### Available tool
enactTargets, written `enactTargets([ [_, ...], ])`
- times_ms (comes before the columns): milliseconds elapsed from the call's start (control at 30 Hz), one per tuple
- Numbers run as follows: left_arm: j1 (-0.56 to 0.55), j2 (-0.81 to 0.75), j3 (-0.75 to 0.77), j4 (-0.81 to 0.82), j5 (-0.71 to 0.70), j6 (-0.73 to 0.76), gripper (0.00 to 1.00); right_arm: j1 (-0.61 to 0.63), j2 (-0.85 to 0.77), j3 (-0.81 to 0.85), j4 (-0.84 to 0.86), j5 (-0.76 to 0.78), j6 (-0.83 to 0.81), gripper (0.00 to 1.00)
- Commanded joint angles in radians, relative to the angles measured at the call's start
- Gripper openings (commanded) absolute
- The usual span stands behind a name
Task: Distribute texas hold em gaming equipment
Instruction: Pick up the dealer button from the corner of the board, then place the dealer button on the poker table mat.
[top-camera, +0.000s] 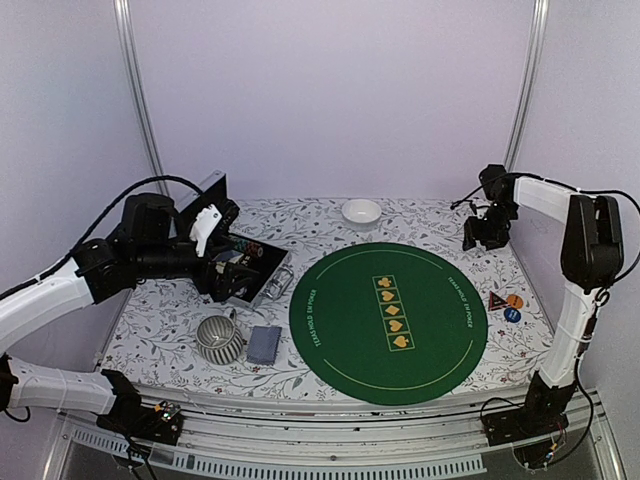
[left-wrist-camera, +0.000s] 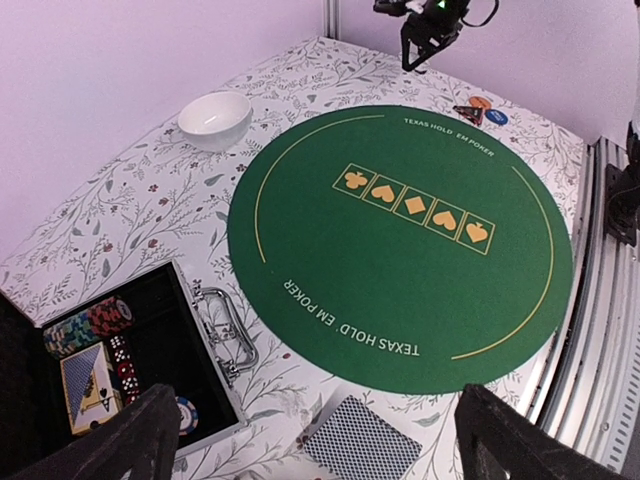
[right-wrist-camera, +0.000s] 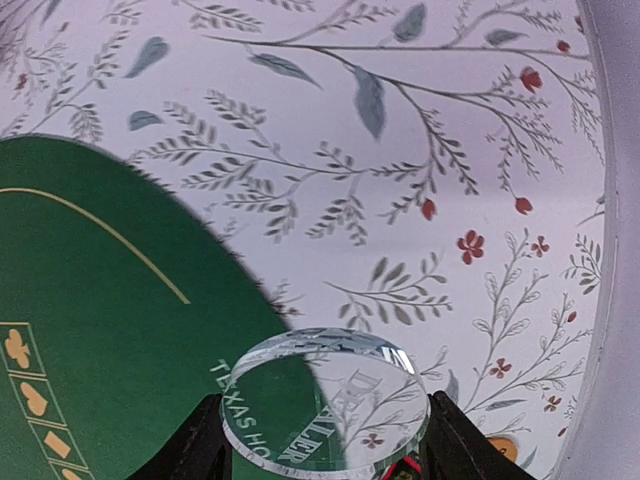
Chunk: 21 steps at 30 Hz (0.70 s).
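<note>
The right gripper (top-camera: 486, 232) hangs above the far right corner of the table, clamped on a clear round dealer button (right-wrist-camera: 325, 400); the left gripper (left-wrist-camera: 320, 455), jaws wide apart, hovers over the open black chip case (left-wrist-camera: 160, 330) and grey-blue card deck (left-wrist-camera: 362, 447)

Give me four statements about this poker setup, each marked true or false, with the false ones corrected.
1. The right end effector grips a clear dealer button. True.
2. The white bowl sits on the green mat. False: it stands on the floral cloth, beyond the mat's far edge.
3. The left end effector is open and empty. True.
4. The chip case is closed. False: its lid is up, with stacked chips showing inside.
</note>
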Motion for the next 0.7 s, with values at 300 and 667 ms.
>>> enactTargets([
  [300,-0.002,-0.008,-0.048,0.078,-0.071,-0.002,0.98,0.546,0.004,0.066,-0.009,-0.049,0.154,0.35],
  [667,0.015,-0.062,-0.091,0.114,-0.120,-0.005,0.98,0.860,0.412,0.442,-0.144,-0.029,0.209,0.35],
])
